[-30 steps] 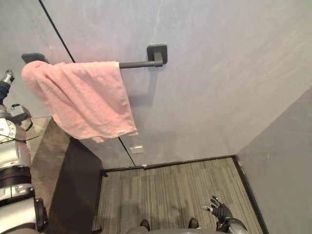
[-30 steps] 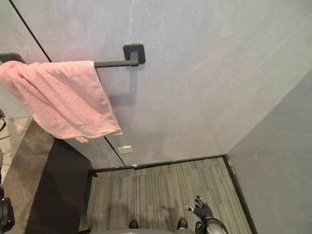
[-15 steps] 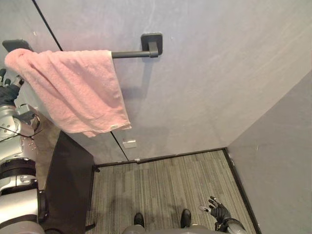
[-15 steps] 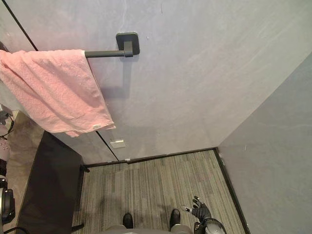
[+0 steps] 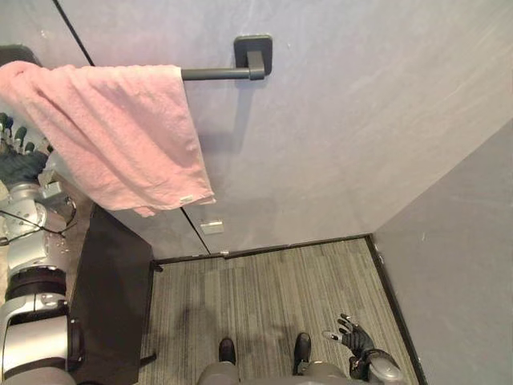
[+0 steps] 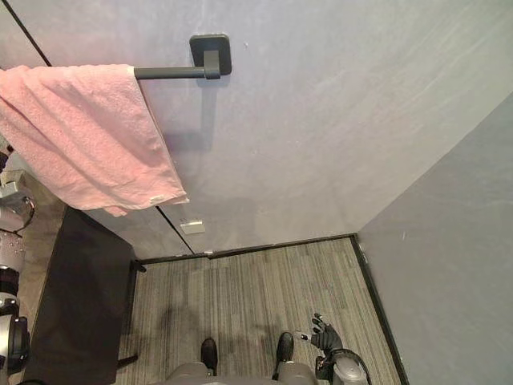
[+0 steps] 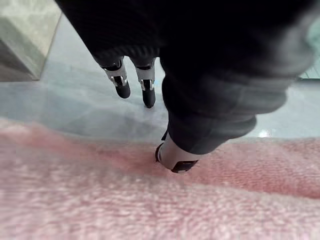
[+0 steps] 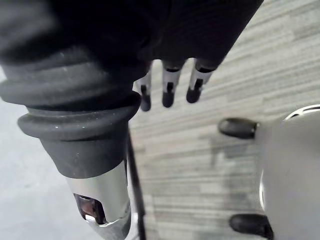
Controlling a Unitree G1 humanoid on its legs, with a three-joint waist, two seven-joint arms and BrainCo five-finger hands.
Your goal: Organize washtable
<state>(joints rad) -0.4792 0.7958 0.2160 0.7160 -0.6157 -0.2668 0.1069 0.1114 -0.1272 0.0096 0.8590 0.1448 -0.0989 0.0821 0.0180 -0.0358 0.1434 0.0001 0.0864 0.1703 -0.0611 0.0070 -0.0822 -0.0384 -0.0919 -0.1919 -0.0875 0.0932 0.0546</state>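
Note:
A pink towel (image 5: 120, 136) hangs unevenly over a dark rail (image 5: 216, 74) fixed to the grey wall by a square bracket (image 5: 253, 52). My left hand (image 5: 20, 160) is raised at the far left, just under the towel's left end, fingers straight and open. In the left wrist view the fingers (image 7: 135, 85) point past the towel (image 7: 150, 200) and the thumb (image 7: 175, 160) lies against the cloth without pinching it. My right hand (image 5: 353, 337) hangs low at the lower right over the floor, its fingers (image 8: 167, 92) spread and holding nothing.
The washtable's dark side panel (image 5: 112, 305) stands at the left below the towel, with a strip of its stone top (image 5: 80, 233) showing. Striped carpet (image 5: 264, 289) covers the floor. A second grey wall (image 5: 465, 265) closes the right side. A small white plate (image 5: 212, 227) sits low on the wall.
The camera has shifted, moving the whole picture. My left hand now sits under the towel's left end instead of beside it. The right hand hangs as before.

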